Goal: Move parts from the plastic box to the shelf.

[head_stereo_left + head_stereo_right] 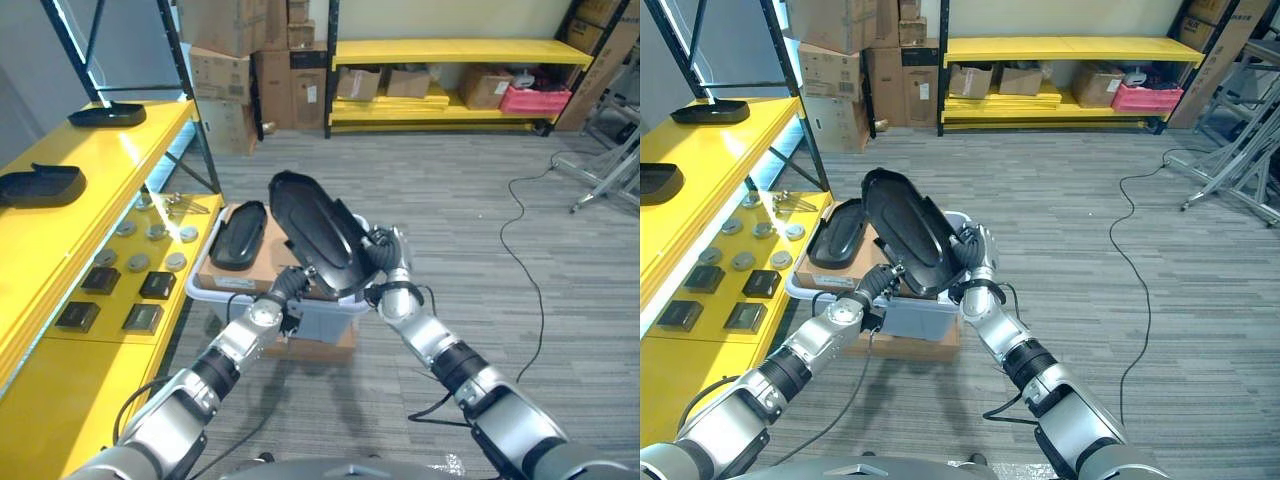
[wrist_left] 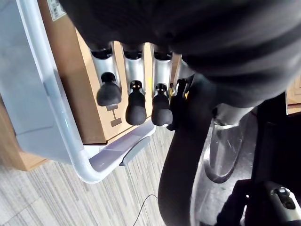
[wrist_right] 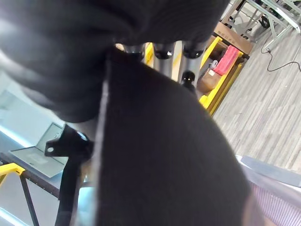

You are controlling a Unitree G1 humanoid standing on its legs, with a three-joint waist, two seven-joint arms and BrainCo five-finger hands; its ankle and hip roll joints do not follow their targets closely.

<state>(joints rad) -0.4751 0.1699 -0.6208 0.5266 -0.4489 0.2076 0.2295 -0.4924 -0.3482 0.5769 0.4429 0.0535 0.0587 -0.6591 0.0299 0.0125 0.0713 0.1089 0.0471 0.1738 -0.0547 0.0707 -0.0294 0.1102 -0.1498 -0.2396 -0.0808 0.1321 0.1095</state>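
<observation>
**Currently: both hands on one black part, raised over the box**

You've got the large black moulded plastic shell part (image 1: 315, 232) lifted clear above the pale grey plastic box (image 1: 330, 315), tilted, one end pointing up and away from the robot. Box sits on a brown cardboard carton (image 1: 925, 347) on the grey carpet floor (image 1: 470, 220).

L hand (image 1: 296, 281) is at the part's lower near edge, coming in from below-left. In the L wrist view its dark-tipped fingers (image 2: 136, 106) run straight in a row under the part; thumb shows on the part's other face, across the rim. Reads as gripping the rim between thumb and fingers.

R hand (image 1: 385, 258) is on the part's right side, fingers wrapped round the rim. R wrist view: fingertips (image 3: 188, 77) show past the part's black edge, i.e. gripping it.

A second black shell part (image 1: 238, 236) lies in the box, left end, resting on a cardboard carton (image 1: 275, 262).

Yellow metal shelf (image 1: 60, 235) stands to the robot's left. Upper level carries two more black parts (image 1: 40, 184) and (image 1: 107, 115), well apart. Lower level holds small grey discs (image 1: 140, 262) and dark square blocks (image 1: 100, 280).
</observation>
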